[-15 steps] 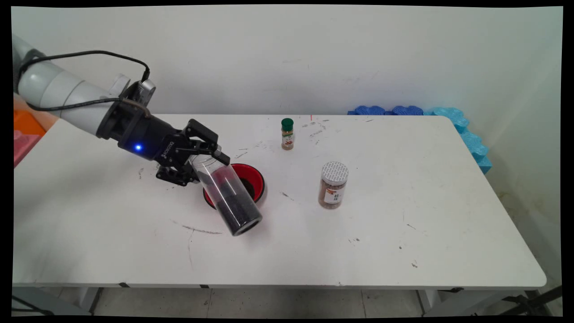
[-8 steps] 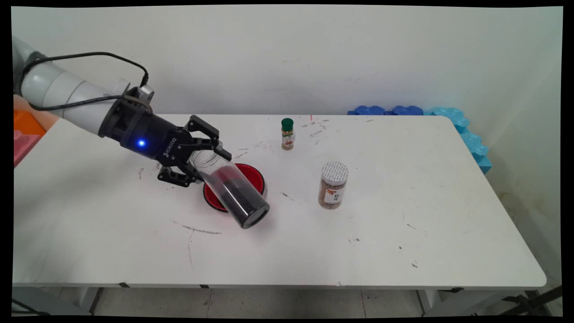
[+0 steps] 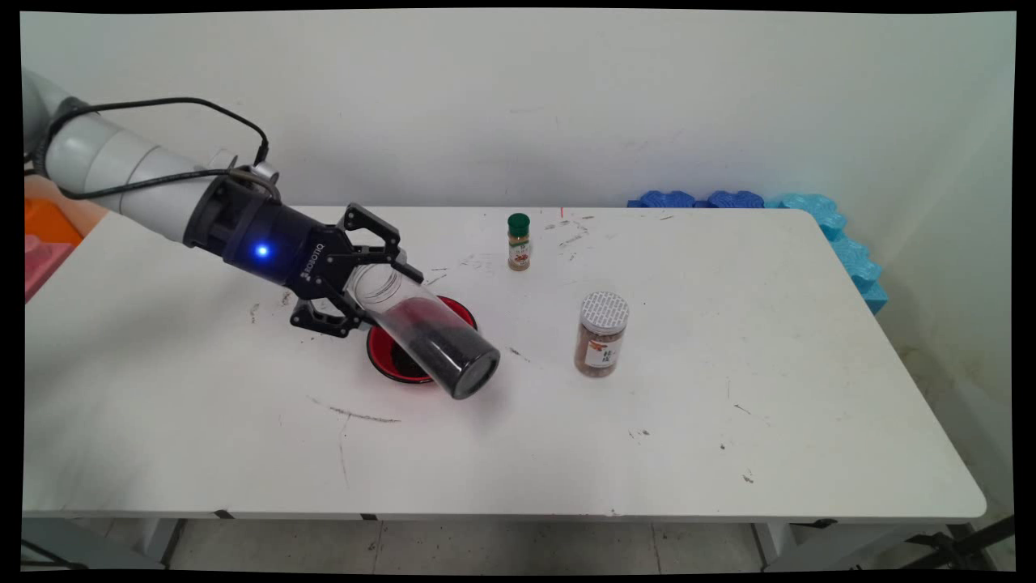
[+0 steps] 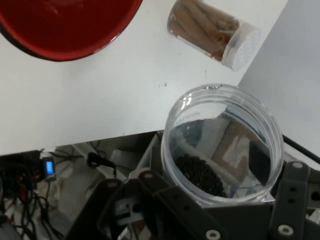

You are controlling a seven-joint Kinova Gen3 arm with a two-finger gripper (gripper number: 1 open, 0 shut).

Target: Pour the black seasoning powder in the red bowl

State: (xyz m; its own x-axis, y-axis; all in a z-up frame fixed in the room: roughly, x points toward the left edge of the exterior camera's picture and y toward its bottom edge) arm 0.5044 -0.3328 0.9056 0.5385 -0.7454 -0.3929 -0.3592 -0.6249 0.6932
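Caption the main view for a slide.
Robotiq gripper holds a tilted clear jar of dark grains above a red bowl on the white table.

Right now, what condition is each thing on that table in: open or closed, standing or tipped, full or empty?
gripper: shut on the clear jar, near its mouth.
clear jar: lidless, tipped, held above the bowl, dark grains inside.
red bowl: on the table, under the jar; contents hidden.
green-capped bottle: upright, capped.
white-lidded jar: upright, lid on, brown contents.
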